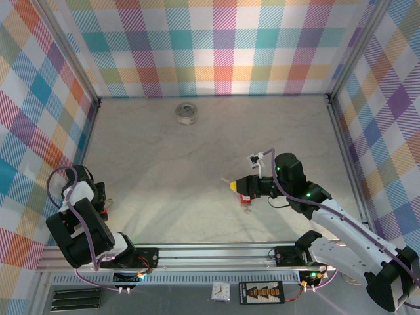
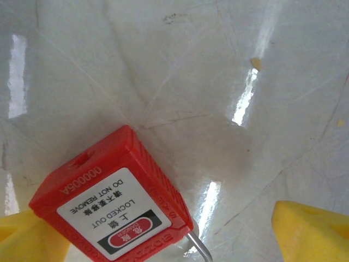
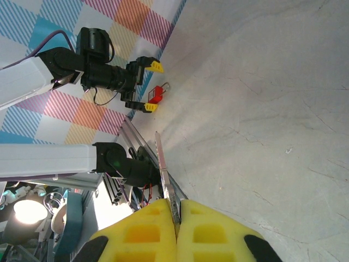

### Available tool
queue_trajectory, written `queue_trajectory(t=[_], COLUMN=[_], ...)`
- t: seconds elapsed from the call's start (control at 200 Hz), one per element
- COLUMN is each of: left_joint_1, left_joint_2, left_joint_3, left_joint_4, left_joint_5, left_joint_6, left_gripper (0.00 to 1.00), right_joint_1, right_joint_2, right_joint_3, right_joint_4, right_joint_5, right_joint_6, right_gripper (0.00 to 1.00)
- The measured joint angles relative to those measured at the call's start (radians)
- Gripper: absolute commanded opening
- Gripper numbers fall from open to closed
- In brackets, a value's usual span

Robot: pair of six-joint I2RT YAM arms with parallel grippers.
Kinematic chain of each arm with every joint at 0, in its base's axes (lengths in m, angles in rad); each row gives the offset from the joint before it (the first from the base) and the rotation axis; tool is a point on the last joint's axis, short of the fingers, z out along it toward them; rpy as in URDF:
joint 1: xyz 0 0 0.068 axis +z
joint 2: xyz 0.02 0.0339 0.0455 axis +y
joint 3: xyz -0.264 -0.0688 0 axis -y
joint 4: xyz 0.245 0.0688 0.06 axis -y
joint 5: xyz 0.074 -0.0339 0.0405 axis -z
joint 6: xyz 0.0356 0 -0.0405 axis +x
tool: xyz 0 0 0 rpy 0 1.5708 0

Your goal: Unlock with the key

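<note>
A red padlock (image 2: 112, 204) with a white "LOCKED OUT" label lies on the table, its steel shackle (image 2: 199, 248) pointing toward the left wrist camera. My left gripper (image 2: 169, 237) is open around it, and one yellow fingertip (image 2: 24, 237) is close against the lock body while the other stands well apart. From above, the padlock (image 1: 107, 210) sits at the left gripper (image 1: 104, 202) near the left wall. My right gripper (image 3: 177, 210) is shut on a silver key (image 3: 163, 164), blade pointing out toward the distant padlock (image 3: 156, 94). It hovers mid-table (image 1: 235, 187), with a small red piece (image 1: 247, 197) just under it.
A roll of tape (image 1: 186, 113) rests near the back wall. Checkered walls close in the left, right and back sides. An aluminium rail (image 1: 210, 252) runs along the front edge. Open tabletop (image 1: 170, 190) lies between the two grippers.
</note>
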Motion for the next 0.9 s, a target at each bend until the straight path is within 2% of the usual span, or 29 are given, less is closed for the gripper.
queue_trajectory(t=[0.305, 0.545, 0.9], left_joint_1=[0.003, 0.008, -0.005], left_joint_2=[0.018, 0.021, 0.013], left_joint_3=[0.004, 0.007, 0.009], left_joint_4=[-0.037, -0.072, -0.086], left_joint_5=[-0.008, -0.008, 0.008], left_joint_6=[0.020, 0.053, 0.121], left_gripper=[0.67, 0.45, 0.31], right_joint_1=[0.000, 0.000, 0.000], right_joint_2=[-0.003, -0.003, -0.003], right_joint_3=[-0.005, -0.005, -0.005], right_joint_4=[0.000, -0.014, -0.031], right_joint_5=[0.000, 0.003, 0.019], right_joint_6=[0.000, -0.001, -0.008], right_gripper=[0.00, 0.00, 0.00])
